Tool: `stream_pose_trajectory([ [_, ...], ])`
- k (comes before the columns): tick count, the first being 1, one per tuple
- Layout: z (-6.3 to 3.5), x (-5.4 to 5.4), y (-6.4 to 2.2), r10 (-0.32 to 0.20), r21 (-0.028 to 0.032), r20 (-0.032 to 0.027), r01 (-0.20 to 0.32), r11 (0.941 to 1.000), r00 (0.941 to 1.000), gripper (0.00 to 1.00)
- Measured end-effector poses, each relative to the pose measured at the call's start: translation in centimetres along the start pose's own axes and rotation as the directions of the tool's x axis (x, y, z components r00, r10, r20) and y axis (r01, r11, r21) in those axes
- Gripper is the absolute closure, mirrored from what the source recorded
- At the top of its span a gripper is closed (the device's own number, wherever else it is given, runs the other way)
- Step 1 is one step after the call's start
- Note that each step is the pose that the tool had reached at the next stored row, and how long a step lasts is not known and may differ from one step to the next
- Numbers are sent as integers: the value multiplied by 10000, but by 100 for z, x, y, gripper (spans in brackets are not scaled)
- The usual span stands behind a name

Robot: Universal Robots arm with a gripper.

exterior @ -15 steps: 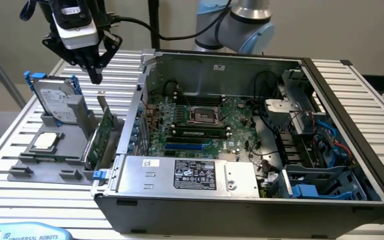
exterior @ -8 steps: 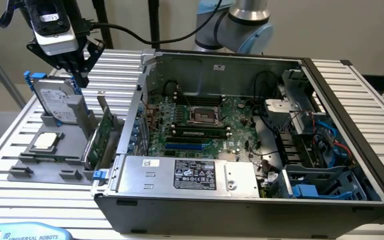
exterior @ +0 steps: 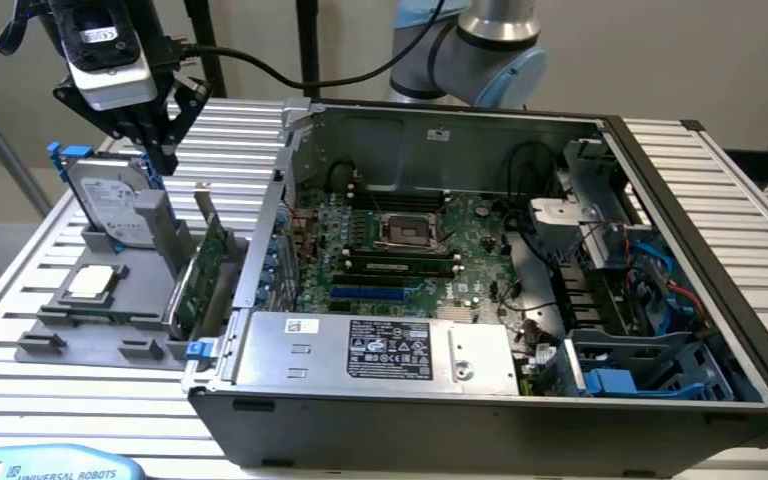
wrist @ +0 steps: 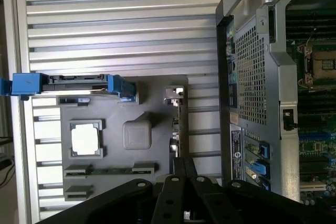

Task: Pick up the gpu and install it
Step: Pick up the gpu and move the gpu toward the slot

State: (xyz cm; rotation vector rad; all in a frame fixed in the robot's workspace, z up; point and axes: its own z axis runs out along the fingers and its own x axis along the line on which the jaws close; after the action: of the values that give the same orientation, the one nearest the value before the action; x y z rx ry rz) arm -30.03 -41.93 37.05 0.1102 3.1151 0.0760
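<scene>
Hovering at the exterior view's left, the hand (exterior: 164, 158) has its fingers pressed together on nothing, above the far end of a gray holder (exterior: 57, 318) on the slatted tabletop (exterior: 37, 400). A silver hard drive (exterior: 107, 205) stands in that holder, and just right of it the gpu (exterior: 201, 272) stands upright on edge, apart from the hand. Further right lies the open computer case (exterior: 704, 200).

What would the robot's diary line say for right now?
jaws: shut, empty, over gray holder | green card: upright in gray holder, untouched | computer case: open
</scene>
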Motion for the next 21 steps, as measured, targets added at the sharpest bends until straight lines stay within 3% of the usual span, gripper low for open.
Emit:
stream_pose_trajectory([
  [6,0,0,0,0,0,0,0,10000,10000,88],
  [16,14,1,-2,0,0,0,0,10000,10000,46],
  [21,101,24,-39,9,2,-1,-9,10000,10000,46],
])
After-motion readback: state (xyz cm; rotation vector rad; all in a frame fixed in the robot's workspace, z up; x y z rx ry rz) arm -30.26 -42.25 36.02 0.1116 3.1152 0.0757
